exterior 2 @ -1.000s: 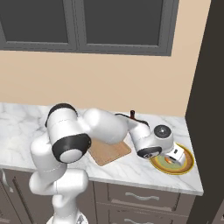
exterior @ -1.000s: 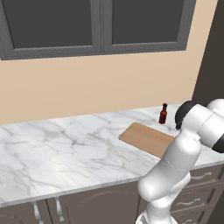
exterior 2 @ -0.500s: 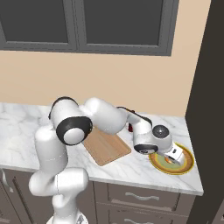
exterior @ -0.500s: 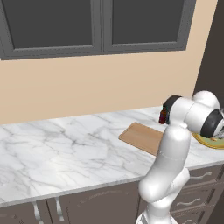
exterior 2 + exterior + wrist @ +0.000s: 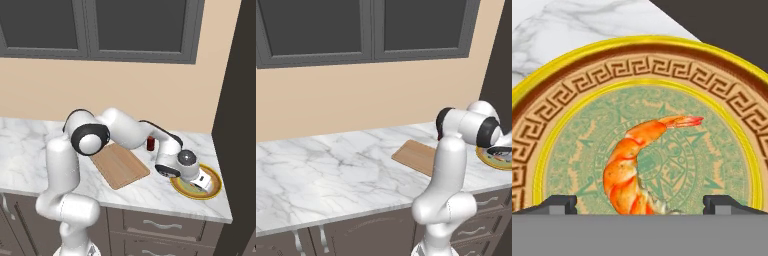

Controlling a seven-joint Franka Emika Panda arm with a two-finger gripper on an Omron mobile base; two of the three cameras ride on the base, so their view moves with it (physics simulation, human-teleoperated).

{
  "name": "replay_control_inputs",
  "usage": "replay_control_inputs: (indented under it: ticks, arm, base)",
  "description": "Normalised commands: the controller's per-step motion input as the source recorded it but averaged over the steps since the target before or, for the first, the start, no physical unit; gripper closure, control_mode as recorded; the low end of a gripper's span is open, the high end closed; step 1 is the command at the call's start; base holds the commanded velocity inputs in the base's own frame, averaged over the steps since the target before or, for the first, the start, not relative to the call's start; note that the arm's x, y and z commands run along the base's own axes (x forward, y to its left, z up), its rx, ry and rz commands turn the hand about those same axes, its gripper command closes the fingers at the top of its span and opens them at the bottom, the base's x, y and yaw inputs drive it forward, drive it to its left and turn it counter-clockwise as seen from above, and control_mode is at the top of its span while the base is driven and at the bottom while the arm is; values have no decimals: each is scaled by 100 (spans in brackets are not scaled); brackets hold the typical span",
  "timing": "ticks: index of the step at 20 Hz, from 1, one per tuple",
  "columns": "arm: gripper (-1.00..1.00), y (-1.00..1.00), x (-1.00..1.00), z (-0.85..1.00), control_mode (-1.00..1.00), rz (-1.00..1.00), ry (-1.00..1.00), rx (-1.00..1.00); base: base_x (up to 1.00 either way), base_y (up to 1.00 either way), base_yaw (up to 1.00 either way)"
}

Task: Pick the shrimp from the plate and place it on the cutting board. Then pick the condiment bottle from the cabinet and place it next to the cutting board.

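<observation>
A curled orange shrimp (image 5: pixel 632 165) lies in the middle of the plate (image 5: pixel 637 50), which has a yellow rim and a green patterned centre. My gripper (image 5: pixel 640 204) hangs just above it, open, with one dark fingertip (image 5: pixel 559 202) on each side of the shrimp's thick end. From the right base view the gripper (image 5: pixel 202 179) is low over the plate (image 5: pixel 216 187) at the counter's right end. The light-brown cutting board (image 5: pixel 120 166) lies bare to the plate's left. A small reddish-brown condiment bottle (image 5: pixel 150 143) stands on the counter behind the board, partly hidden by my arm.
The dark cabinet (image 5: pixel 240 100) rises just right of the plate, close to my hand. Grey glass-fronted wall cupboards (image 5: pixel 366 30) hang above the counter. White marble counter (image 5: pixel 321 170) stretches left of the cutting board (image 5: pixel 416 156); its front edge runs near the plate (image 5: pixel 491 161).
My arm's upper links have swung round and the elbow has shifted, while the hand has stayed over the plate. The shrimp, board and bottle lie where they were.
</observation>
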Motion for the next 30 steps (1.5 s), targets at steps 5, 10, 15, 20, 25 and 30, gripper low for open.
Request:
replay_control_inputs:
  ticks: [5,10,15,20,25,30]
  arm:
    - [100,-4,5,-11,-100,0,0,1]
    - [100,-3,5,-6,-100,0,0,3]
    - [100,-8,13,-2,-100,0,3,6]
    - [100,-2,17,0,-100,0,5,6]
    - [100,0,14,0,-100,0,5,6]
    - [100,0,11,-5,-100,0,4,6]
  base:
    - [0,0,0]
    - [0,0,0]
    - [0,0,0]
    - [0,0,0]
    - [0,0,0]
    - [0,0,0]
